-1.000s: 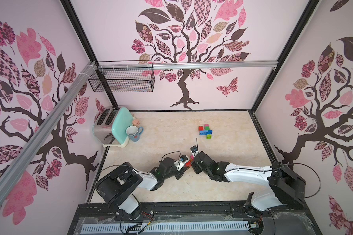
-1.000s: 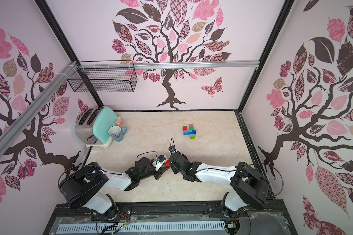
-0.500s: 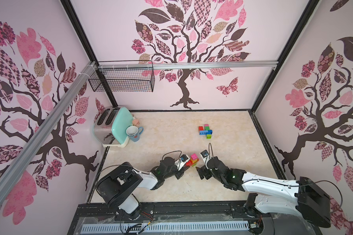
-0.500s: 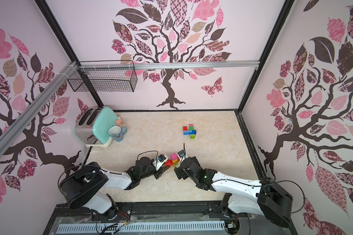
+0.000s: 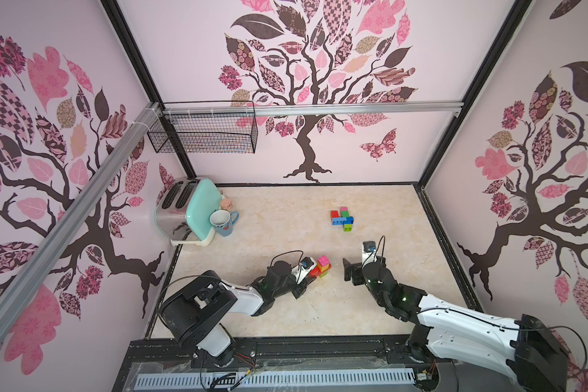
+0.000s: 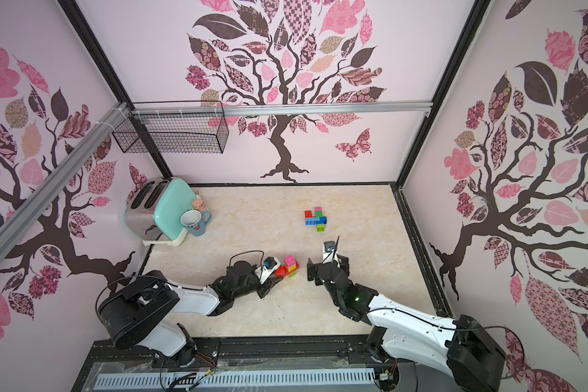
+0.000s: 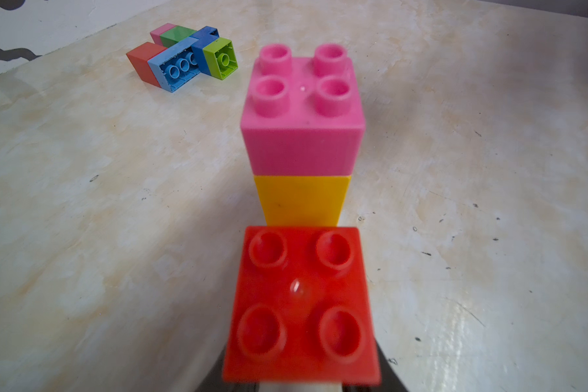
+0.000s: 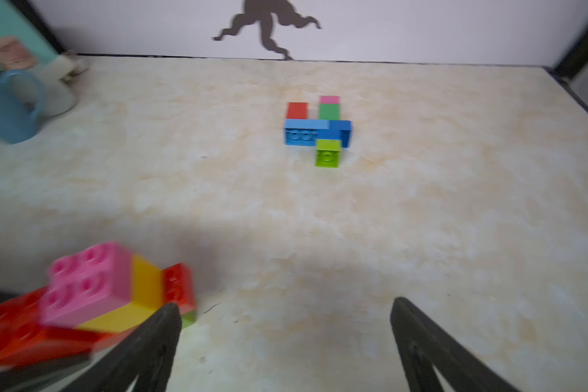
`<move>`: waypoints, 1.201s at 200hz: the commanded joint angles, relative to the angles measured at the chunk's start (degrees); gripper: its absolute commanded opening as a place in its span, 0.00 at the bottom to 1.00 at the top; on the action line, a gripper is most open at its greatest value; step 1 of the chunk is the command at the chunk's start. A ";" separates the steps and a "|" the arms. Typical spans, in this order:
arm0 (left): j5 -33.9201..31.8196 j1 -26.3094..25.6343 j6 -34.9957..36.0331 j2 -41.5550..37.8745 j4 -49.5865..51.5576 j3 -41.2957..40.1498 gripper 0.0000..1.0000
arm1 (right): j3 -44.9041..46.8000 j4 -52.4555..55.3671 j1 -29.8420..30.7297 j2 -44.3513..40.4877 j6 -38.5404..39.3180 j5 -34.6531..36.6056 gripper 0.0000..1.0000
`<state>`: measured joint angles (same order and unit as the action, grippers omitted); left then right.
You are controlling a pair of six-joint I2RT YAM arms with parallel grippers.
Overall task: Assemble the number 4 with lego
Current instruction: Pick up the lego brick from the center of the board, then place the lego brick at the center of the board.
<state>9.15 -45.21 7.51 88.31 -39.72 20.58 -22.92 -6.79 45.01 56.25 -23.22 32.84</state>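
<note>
A stack (image 5: 322, 266) of lego is seen at the front middle of the table (image 5: 272, 237). A pink brick (image 7: 302, 112) sits on a yellow one, with a red brick (image 7: 301, 305) and a green one lower down. The red brick is pinched by the left gripper (image 5: 309, 275). Its fingers are mostly hidden in the wrist view, so the hold is probably at the brick's sides. A flat cluster (image 5: 343, 218) of red, pink, green and blue bricks lies well apart, towards the back wall. The right gripper (image 8: 285, 303) is held spread wide, near the stack but not touching it. The marbled table is walled on three sides by tree-patterned panels. Broad bare surface is seen between the two lego groups and to the right. A toaster (image 5: 187, 210) and mug (image 5: 222, 222) are set at the left edge, with a basket (image 5: 204, 134) hung above them.
</note>
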 commanded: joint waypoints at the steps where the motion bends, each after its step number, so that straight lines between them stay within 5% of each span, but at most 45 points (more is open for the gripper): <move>1: -1.13 0.20 -0.30 -1.83 3.18 1.69 0.00 | 0.46 4.19 -7.44 0.16 -10.17 -3.89 1.00; 55: -1.15 3.19 -5.32 -7.75 8.33 3.21 0.00 | -0.64 2.85 -12.32 3.78 -9.81 -9.19 0.99; 122: -0.16 11.61 -13.91 -13.08 28.76 14.63 0.00 | -10.74 5.58 -15.13 13.27 -10.13 -23.34 1.00; 181: 16.10 21.63 -27.47 -1.96 48.49 34.55 0.00 | -12.62 6.80 -16.01 13.20 -9.82 -25.80 0.99; 212: 27.88 26.10 -35.66 4.92 50.67 41.78 0.00 | -12.00 8.20 -16.08 11.54 -10.50 -24.83 1.00; 240: 30.34 27.19 -40.14 9.07 50.22 45.66 0.00 | -10.93 8.15 -16.01 9.62 -10.33 -24.51 1.00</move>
<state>32.77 -18.92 -26.39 94.96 8.84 61.67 -34.06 -0.08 29.17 68.53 -33.23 7.84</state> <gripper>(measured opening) 0.331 0.995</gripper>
